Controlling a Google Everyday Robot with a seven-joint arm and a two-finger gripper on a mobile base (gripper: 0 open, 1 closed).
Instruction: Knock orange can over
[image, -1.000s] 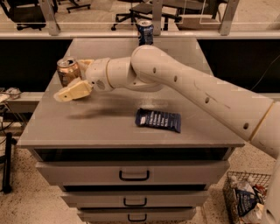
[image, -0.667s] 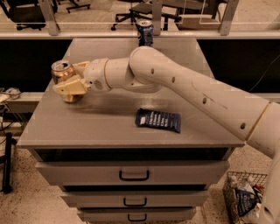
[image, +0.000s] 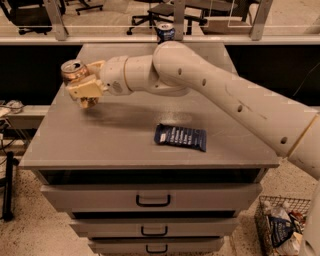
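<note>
The gripper (image: 86, 82) is at the left side of the counter (image: 125, 150), its fingers (image: 85, 91) apart, with the orange can (image: 73, 71) gripped between them. A second ago the fingers were lower and on either side of the can; now they press against it, and the can looks tipped a little but not lying down. The blue packet (image: 180, 136), right of the fingers, and the blue can (image: 165, 31) far behind them have stayed put.

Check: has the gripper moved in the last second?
Yes. The gripper has shifted up in the view, away from the blue snack packet, gripping the orange can.
</note>
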